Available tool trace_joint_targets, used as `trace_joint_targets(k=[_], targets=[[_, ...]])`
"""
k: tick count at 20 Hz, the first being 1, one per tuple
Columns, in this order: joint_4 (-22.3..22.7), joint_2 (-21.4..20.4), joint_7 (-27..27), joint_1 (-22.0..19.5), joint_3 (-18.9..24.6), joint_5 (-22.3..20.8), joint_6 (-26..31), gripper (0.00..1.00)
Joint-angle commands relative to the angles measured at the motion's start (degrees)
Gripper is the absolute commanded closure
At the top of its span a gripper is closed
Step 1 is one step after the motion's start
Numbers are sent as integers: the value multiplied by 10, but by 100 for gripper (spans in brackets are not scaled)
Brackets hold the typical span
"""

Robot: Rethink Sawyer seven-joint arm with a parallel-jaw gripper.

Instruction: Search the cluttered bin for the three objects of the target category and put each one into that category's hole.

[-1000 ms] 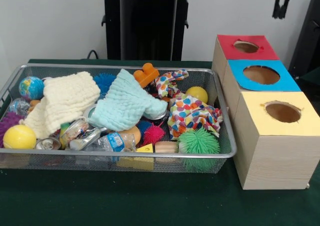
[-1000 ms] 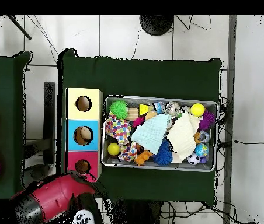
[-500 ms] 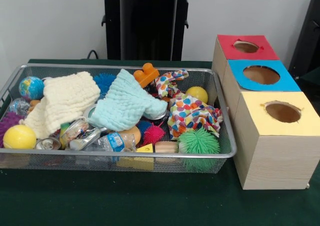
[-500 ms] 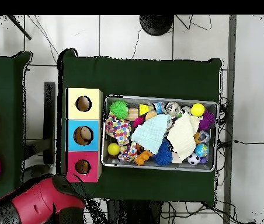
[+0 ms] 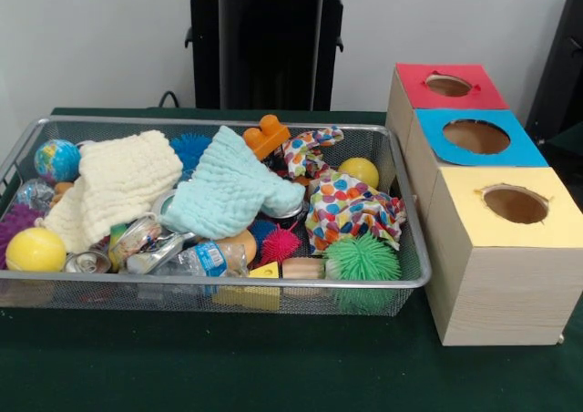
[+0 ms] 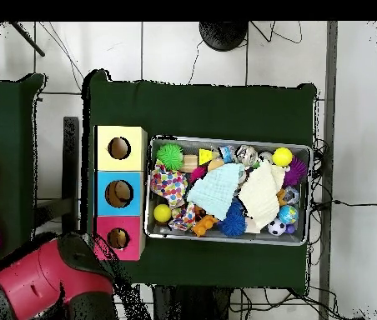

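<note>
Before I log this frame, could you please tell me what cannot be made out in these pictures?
- Gripper: neither view shows it. The front view's top edge cuts it off; overhead, only the red arm shows.
- Under the cream cloth and blue cloth: whatever they cover in the bin is hidden.
- Inside the red box and yellow box: their holes are too dark to tell.

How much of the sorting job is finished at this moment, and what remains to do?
Done: nothing can be confirmed; the holes of the red box, blue box and yellow box show no clear object from the front. In hand: nothing; the arm is drawn back beside the boxes, away from the bin. Left: the bin is full of cloths, balls and cans, so searching and placing remain.
</note>
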Motion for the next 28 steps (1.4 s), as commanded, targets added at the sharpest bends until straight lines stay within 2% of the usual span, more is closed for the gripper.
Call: trace_joint_targets(k=[1, 6, 9, 16, 22, 28], targets=[[-40, 9, -8, -29, -20, -56, -1, 100], [-51, 35, -36, -61, -17, -79, -14, 100], [-50, 62, -26, -77, -17, -72, -8, 100], [-66, 119, -28, -84, -11, -129, -70, 100], [-14, 121, -59, -127, -8, -147, -113, 100], [8, 135, -35, -138, -14, -174, -179, 100]])
